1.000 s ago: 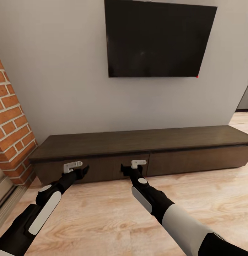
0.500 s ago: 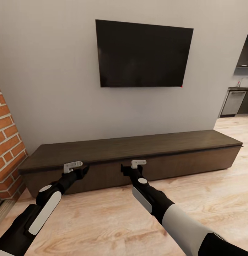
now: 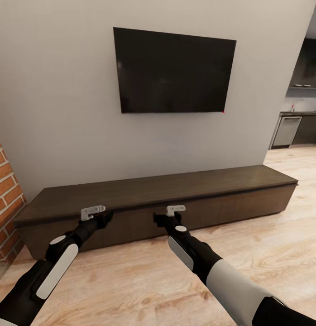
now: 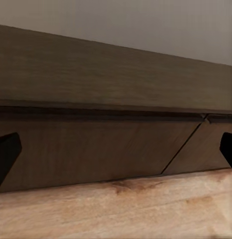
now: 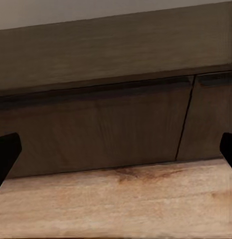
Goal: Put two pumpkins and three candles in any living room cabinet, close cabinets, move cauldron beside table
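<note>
Since both claws hang empty in front of the shut cabinet [image 3: 153,199], the step in hand looks like travel, either to fetch something or to reach a drawer. To do it well, I would keep the arms tucked low and steady while the base moves, so that no fingertip clips the drawer fronts just ahead of them.

Both arms reach forward and slightly down over the wood floor [image 3: 131,280], side by side. Each of them, the left claw [image 3: 95,214] and the right claw [image 3: 172,213], points at the cabinet front and stands wide, its dark fingertips far apart at the edges of its wrist view. Above the cabinet hangs a TV [image 3: 174,72]; brick [image 3: 6,203] stands beyond the left claw.
</note>
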`<state>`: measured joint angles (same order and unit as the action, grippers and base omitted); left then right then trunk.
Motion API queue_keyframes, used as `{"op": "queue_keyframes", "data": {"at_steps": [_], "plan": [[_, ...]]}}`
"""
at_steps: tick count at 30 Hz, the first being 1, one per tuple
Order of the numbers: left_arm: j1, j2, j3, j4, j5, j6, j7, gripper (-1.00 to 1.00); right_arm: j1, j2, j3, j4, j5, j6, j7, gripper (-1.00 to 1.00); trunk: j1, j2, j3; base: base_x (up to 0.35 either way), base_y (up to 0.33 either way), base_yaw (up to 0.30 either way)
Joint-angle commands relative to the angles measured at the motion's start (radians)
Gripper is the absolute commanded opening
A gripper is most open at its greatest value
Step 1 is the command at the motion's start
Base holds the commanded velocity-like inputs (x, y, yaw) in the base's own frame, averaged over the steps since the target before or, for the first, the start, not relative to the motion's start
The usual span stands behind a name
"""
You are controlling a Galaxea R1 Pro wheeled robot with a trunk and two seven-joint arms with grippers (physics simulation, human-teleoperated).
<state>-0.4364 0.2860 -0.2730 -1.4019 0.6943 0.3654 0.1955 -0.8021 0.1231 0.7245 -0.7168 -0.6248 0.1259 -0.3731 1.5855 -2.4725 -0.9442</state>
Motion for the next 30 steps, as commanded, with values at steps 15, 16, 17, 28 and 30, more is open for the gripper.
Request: {"op": "queue_keyframes", "data": {"at_steps": [15,16,17,28,30], "plan": [[-0.001,0.004,-0.001,-0.003,0.011,0.001,0.007,1.0,-0.001,-0.002,-0.116,-0.003,-0.004,0.094,0.022,1.0,0.0,-0.001,-0.025,0.0,0.0,0.041],[-0.001,0.004,-0.001,-0.003,0.011,0.001,0.007,1.0,-0.002,-0.003,-0.116,-0.003,-0.004,0.094,0.023,1.0,0.0,-0.001,-0.027,0.0,0.0,0.064],[-0.001,0.004,-0.001,-0.003,0.011,0.001,0.007,1.0,-0.002,-0.003,-0.117,-0.003,-0.004,0.094,0.023,1.0,0.0,-0.001,-0.028,0.0,0.0,0.064],[-0.001,0.003,0.0,-0.003,0.011,0.002,0.008,1.0,-0.001,-0.003,-0.117,-0.003,-0.004,0.095,0.031,1.0,-0.019,0.034,-0.031,0.0,0.0,0.064],[-0.001,0.003,0.0,-0.003,0.011,0.002,0.008,1.0,-0.001,-0.003,-0.117,-0.003,-0.004,0.095,0.031,1.0,-0.027,0.048,-0.028,0.0,0.0,0.064]]}}
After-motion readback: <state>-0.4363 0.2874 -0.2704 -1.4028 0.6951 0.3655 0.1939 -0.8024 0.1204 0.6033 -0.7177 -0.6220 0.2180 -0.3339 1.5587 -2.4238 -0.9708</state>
